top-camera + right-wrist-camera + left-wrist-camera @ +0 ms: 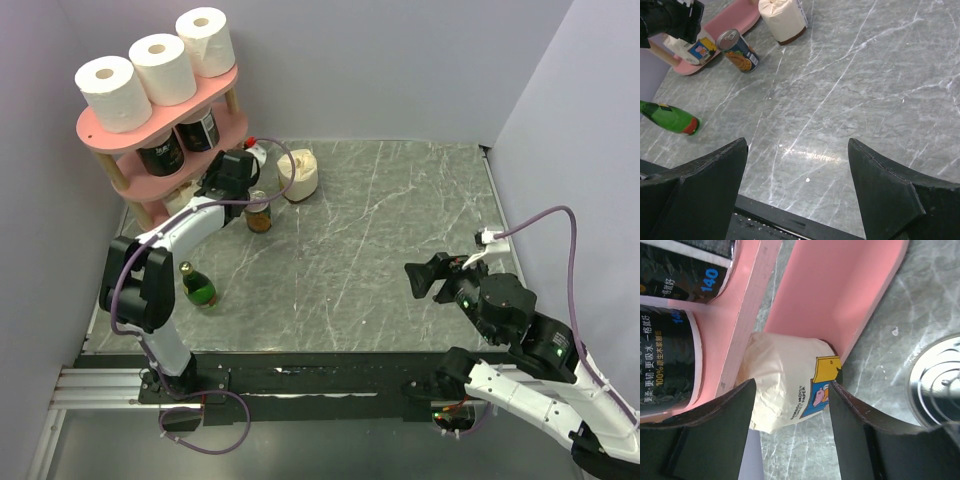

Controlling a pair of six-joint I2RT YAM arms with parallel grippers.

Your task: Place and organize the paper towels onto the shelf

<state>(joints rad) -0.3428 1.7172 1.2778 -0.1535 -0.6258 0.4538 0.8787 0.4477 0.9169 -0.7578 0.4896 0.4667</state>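
— So, left side first: where do things stand?
— Three paper towels [162, 68] stand upright in a row on the top board of the shelf [100, 138]. Below, the left gripper [792, 390] is at a small wrapped pack [780, 365] lying on the bottom board [840, 290], jaws apart (whether the pads press it, I cannot tell).
— And the next one?
— A cream wrapped roll [298, 175] stands on the table [400, 220] just right of that gripper, axis vertical; the left arm is far nearer. The right gripper [797, 150] hangs spread and empty, well apart.
— Room?
— Flat grey veined stone. Lilac walls [380, 60] hug the shelf, so I'd approach from its open right.
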